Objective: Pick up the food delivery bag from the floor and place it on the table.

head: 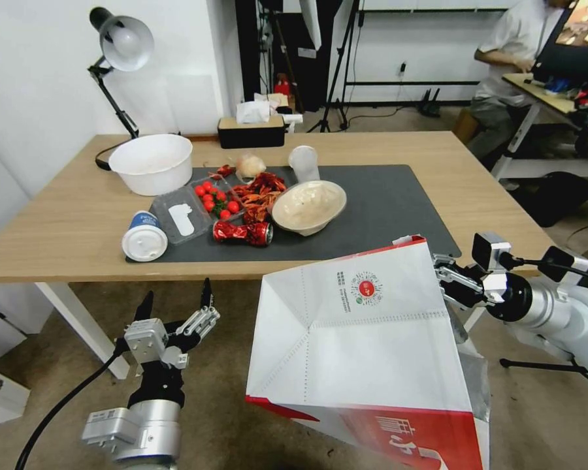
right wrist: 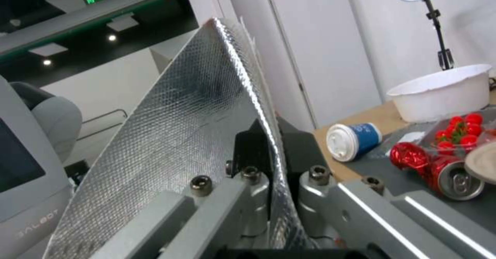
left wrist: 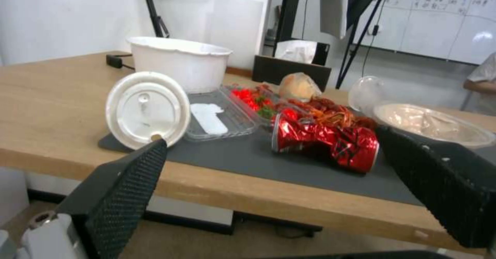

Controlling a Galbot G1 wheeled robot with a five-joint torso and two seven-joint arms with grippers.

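Observation:
The food delivery bag (head: 366, 346), white with a red band and a round red logo, hangs tilted in the air just before the table's front edge. My right gripper (head: 445, 274) is shut on its upper right rim. In the right wrist view the fingers (right wrist: 253, 150) pinch the bag's silver foil wall (right wrist: 191, 127). My left gripper (head: 176, 301) stands open to the left of the bag, below the table's edge and above the floor (head: 228, 418). In the left wrist view its black pads (left wrist: 129, 181) frame the light-wood table (head: 65, 215) and its dark mat (head: 385, 202).
On the mat lie a tipped blue cup (head: 144, 236), a crushed red can (head: 243, 232), cherry tomatoes (head: 214, 197), crayfish (head: 260, 192) and a paper bowl (head: 308, 205). A white bowl (head: 152, 163), a lamp (head: 121, 46) and a tissue box (head: 251, 127) stand behind. Bare mat lies at right.

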